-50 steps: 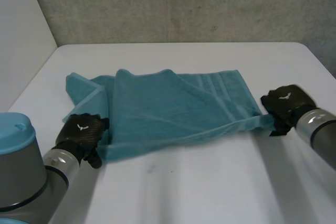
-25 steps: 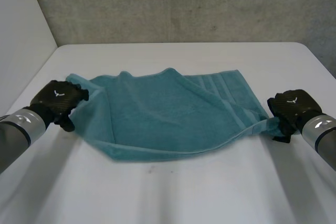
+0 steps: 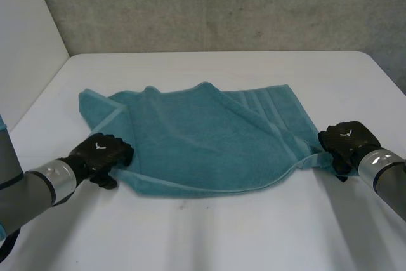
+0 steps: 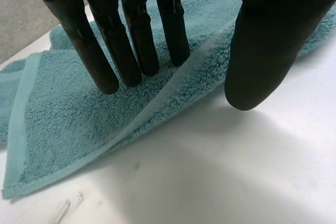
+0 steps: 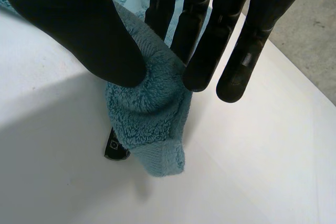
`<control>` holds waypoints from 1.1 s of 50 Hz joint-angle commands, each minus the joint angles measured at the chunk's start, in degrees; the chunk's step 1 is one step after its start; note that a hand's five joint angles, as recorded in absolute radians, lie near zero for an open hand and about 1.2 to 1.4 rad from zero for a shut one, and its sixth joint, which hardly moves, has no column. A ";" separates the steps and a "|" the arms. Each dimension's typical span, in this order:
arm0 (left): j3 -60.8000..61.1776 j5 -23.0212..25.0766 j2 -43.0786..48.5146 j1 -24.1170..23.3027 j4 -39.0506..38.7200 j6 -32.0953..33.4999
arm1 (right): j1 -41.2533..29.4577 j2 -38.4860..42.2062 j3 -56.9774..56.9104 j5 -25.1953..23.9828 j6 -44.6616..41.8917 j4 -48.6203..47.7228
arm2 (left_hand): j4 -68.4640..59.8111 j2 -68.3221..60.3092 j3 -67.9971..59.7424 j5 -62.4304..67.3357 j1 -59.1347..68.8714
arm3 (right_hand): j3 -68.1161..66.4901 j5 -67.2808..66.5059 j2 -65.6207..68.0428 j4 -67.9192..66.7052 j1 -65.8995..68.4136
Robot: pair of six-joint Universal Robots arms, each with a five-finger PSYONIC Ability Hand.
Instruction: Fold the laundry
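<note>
While the teal towel (image 3: 209, 138) is lying rumpled with the white table (image 3: 228, 233) under it, the left hand (image 3: 101, 155) is resting straight fingers (image 4: 134, 45) on the towel's near left edge, its thumb standing apart beyond that edge, gripping nothing. The right hand (image 3: 346, 139) is pinching the towel's near right corner between thumb and fingers, bunching it.

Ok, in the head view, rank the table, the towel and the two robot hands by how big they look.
1. table
2. towel
3. left robot hand and right robot hand: they look about alike, so I won't rank one over the other.
</note>
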State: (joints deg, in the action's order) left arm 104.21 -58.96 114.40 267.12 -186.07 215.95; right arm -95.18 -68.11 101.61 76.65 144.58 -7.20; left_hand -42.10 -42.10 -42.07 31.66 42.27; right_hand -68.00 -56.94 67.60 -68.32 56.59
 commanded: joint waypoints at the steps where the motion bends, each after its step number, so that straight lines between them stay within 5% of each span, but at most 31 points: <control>1: -1.37 -0.01 0.91 -0.98 -0.08 -0.01 | -0.01 -0.01 0.17 -0.01 0.00 0.00 | -15.18 -15.18 -15.20 15.62 15.01 | -12.00 -13.06 12.40 -11.68 23.41; 7: -1.81 -0.27 1.44 -0.98 -1.31 0.08 | 0.25 -0.01 0.08 0.43 0.00 0.00 | -37.85 -37.85 -37.88 38.29 37.68 | -12.00 -13.06 12.40 -11.68 23.41; 14: -1.81 -5.63 -2.68 -0.81 -1.66 0.43 | 0.52 -2.63 -2.63 0.78 0.18 2.27 | -37.90 -37.90 -37.93 38.34 37.73 | -12.00 -13.06 12.40 -11.68 23.41; 24: -2.25 -10.56 -32.55 -0.28 2.72 0.26 | 0.52 -20.29 -15.88 -0.01 -0.08 22.64 | -37.90 -37.90 -37.93 38.34 37.73 | -12.00 -13.06 12.40 -11.68 23.41; 31: -6.46 -13.62 -39.52 -0.28 9.21 0.61 | 0.52 -24.00 -26.55 -0.54 -1.58 34.80 | -37.90 -37.90 -37.93 38.34 37.73 | -12.00 -13.06 12.40 -11.68 23.41; 39: -7.53 -14.34 -27.07 -0.54 13.19 0.96 | -0.80 -18.64 -27.34 0.78 -11.69 39.37 | -37.90 -37.90 -37.93 38.34 37.73 | -12.00 -13.06 12.40 -11.68 23.41; 46: -10.42 -14.60 -13.70 -0.98 12.93 1.84 | -6.68 -1.09 -31.19 4.46 -12.92 37.62 | -37.90 -37.90 -37.93 38.34 37.73 | -12.00 -13.06 12.40 -11.68 23.41; 55: -35.36 -21.80 5.82 -4.76 11.61 8.69 | -9.23 12.72 -48.39 13.33 -9.15 23.84 | -37.90 -37.90 -37.93 38.34 37.73 | -12.00 -13.06 12.40 -11.68 23.41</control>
State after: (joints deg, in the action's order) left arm 85.53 -76.21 110.12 265.08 -173.20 220.76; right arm -102.55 -63.30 66.03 83.72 131.86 26.33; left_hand -68.51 -68.76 -68.31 55.61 64.84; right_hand -67.99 -56.98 67.60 -68.34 56.59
